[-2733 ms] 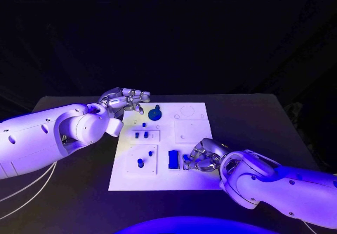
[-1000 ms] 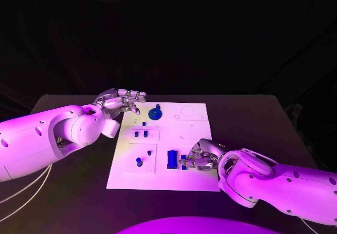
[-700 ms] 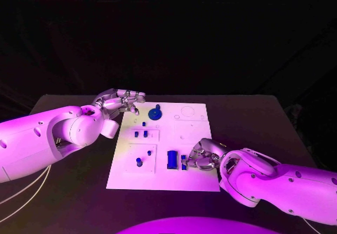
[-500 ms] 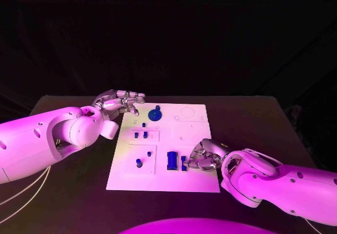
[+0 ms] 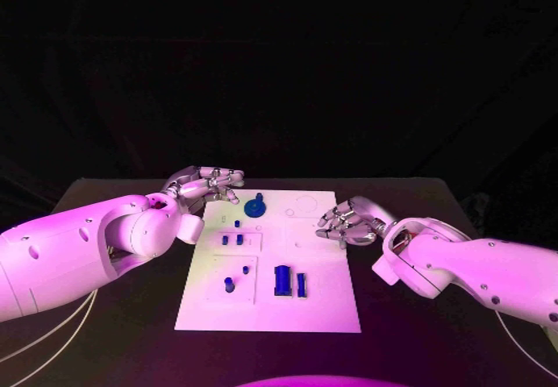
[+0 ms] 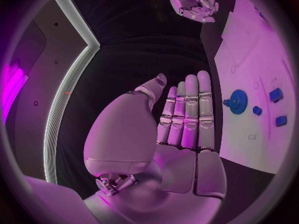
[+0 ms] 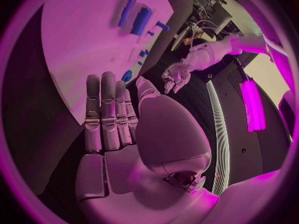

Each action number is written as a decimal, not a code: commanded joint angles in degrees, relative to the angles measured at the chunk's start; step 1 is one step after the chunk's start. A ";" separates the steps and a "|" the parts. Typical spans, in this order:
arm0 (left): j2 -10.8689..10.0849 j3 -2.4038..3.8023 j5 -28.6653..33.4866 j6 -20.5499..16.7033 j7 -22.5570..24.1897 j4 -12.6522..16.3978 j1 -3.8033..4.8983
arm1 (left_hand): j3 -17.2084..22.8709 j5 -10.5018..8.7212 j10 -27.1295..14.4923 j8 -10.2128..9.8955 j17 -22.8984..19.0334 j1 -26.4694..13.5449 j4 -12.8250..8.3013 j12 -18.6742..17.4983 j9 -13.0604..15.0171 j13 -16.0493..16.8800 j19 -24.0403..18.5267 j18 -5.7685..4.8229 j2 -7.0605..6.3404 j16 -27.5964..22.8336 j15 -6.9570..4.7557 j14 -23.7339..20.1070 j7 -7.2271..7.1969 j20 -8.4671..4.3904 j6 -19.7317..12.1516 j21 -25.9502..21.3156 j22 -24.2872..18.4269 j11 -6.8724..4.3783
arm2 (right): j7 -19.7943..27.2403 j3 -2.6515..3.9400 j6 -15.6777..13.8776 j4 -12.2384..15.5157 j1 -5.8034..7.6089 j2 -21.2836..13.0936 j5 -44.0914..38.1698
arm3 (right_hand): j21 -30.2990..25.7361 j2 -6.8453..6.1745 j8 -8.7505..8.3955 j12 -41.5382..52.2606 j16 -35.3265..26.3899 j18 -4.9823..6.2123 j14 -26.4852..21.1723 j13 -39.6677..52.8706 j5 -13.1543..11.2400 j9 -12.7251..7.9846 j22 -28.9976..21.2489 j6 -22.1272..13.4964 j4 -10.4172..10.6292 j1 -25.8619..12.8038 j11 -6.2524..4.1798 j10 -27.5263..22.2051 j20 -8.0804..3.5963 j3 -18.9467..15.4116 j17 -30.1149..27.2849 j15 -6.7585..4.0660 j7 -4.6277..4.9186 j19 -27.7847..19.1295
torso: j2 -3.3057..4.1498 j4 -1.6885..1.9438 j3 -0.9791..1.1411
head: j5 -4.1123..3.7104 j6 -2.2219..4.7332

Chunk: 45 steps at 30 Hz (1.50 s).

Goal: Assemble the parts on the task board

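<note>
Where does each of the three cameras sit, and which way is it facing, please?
Head view: on the robot's head, looking down at the task board; both arms show, left hand, right hand.
Left wrist view: behind the left hand, part open and curved, facing the task board.
Right wrist view: behind the right hand, part open and curved, facing the task board.
Shared: all three show the round blue gear.

Pink-magenta light is washing over everything while the background is staying pitch black. The task board [image 5: 326, 302] is glowing brightest. Both wrist views are bulging at the rims, bending straight edges, with dark vignetting.
</note>
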 commanded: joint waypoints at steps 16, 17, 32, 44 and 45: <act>9.79 0.07 10.76 -7.75 12.42 -12.19 -2.88 | -16.16 -0.09 -11.00 -1.23 -17.88 -3.89 7.43 -9.66 -0.68 -6.06 -16.92 -2.42 1.23 -34.41 7.91 -13.25 -2.75 8.55 -9.47 -29.92 -19.97 4.83 | 23.61 0.48 8.85 -25.07 1.45 12.24 35.01 | -17.45 4.38 -4.75 -21.42 -30.37 0.73 -13.90 -32.11 -3.42 -15.56 -32.53 -3.25 -1.40 -3.26 6.42 -2.66 9.42 -4.36 -24.64 8.85 3.15 -17.92 | -4.39 -0.44 0.25 | 0.61 7.94; 10.07 0.07 10.98 -8.07 12.58 -12.46 -2.99 | -17.02 -0.09 -11.83 -1.23 -18.30 -3.72 8.11 -9.74 -0.67 -6.06 -17.66 -2.63 1.26 -35.08 8.11 -14.10 -2.76 8.57 -9.86 -30.46 -20.44 4.63 | 23.92 0.49 8.66 -25.33 1.43 12.54 35.21 | -17.40 4.77 -4.78 -21.47 -30.36 0.56 -14.09 -33.12 -3.42 -16.44 -33.93 -3.65 -1.72 -3.93 6.64 -3.11 9.60 -4.80 -25.60 8.91 3.33 -18.28 | -4.36 -0.41 0.32 | 0.66 8.12; 8.95 0.14 6.61 -14.22 12.27 -6.99 -3.88 | -19.94 -2.98 -41.16 -4.77 -22.71 -42.45 3.03 -13.31 -4.29 -9.56 -38.97 -5.77 8.38 -41.08 2.15 -39.21 -10.02 -0.37 -38.00 -35.74 -27.88 -1.99 | 24.38 2.44 -0.41 -18.71 -0.58 10.66 37.11 | -20.84 2.82 -8.38 -24.94 -33.88 -4.50 -43.07 -40.19 -10.00 -26.36 -51.22 -31.29 -7.94 -46.26 0.97 -33.09 0.71 -1.48 -32.99 3.82 -2.87 -40.62 | -4.58 2.44 1.43 | -0.02 8.24; 5.77 0.37 2.09 -29.59 16.71 4.93 -5.42 | -19.94 -2.98 -49.51 -4.77 -22.71 -55.77 -3.26 -13.31 -4.29 -9.56 -45.21 -9.81 8.38 -41.08 -3.23 -46.34 -10.02 -3.43 -46.69 -35.74 -27.88 -6.67 | 31.62 6.52 -16.45 -4.40 -4.83 6.00 46.76 | -20.84 2.82 -8.38 -24.94 -33.88 -9.74 -52.80 -40.19 -16.17 -26.36 -55.50 -39.96 -12.75 -59.94 -4.42 -42.94 -2.28 -1.48 -32.99 -1.01 -8.51 -47.47 | -4.62 2.80 1.57 | -0.10 8.27; 5.65 0.38 1.92 -30.16 16.88 5.37 -5.47 | -19.94 -2.98 -49.94 -4.77 -22.71 -56.44 -3.26 -13.31 -4.29 -9.56 -45.54 -9.81 8.38 -41.08 -3.23 -46.66 -10.02 -3.57 -47.13 -35.74 -27.88 -6.67 | 31.91 6.68 -17.09 -3.84 -4.99 5.82 47.15 | -20.84 2.82 -8.38 -24.94 -33.88 -9.74 -53.22 -40.19 -16.17 -26.36 -55.70 -40.37 -12.75 -60.57 -4.42 -43.42 -2.39 -1.48 -32.99 -1.01 -8.51 -47.81 | -4.62 2.80 1.57 | -0.10 8.27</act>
